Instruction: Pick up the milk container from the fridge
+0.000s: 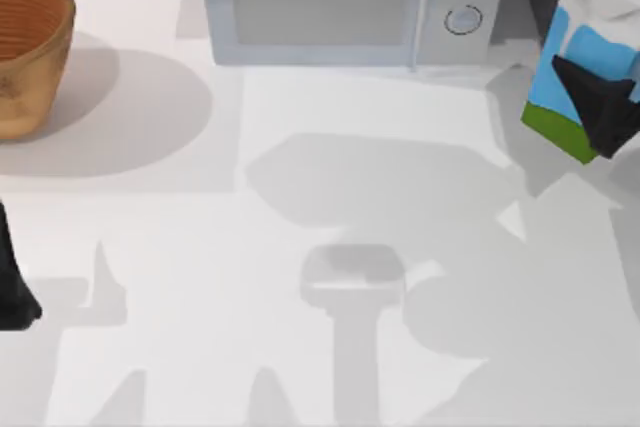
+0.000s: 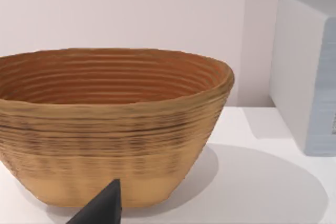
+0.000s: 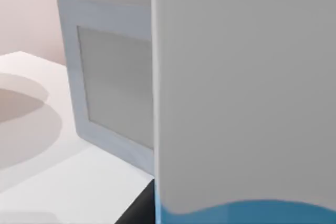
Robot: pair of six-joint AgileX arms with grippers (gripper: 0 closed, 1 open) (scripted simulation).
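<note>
The right pincer (image 1: pixel 598 112) is clamped on the tilted blue-and-white milk carton with green base (image 1: pixel 578 57), above the white desk (image 1: pixel 300 247).

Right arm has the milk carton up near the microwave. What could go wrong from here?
1. The milk container hangs tilted in the right gripper, which grips only its lower half; it might pivot or slip.
2. It is close to the microwave, whose knob side is nearest; a leftward swing could clip it.
3. In the right wrist view the carton blocks much of the scene, hiding obstacles.
The left gripper sits parked at the table's left edge, by the basket.
</note>
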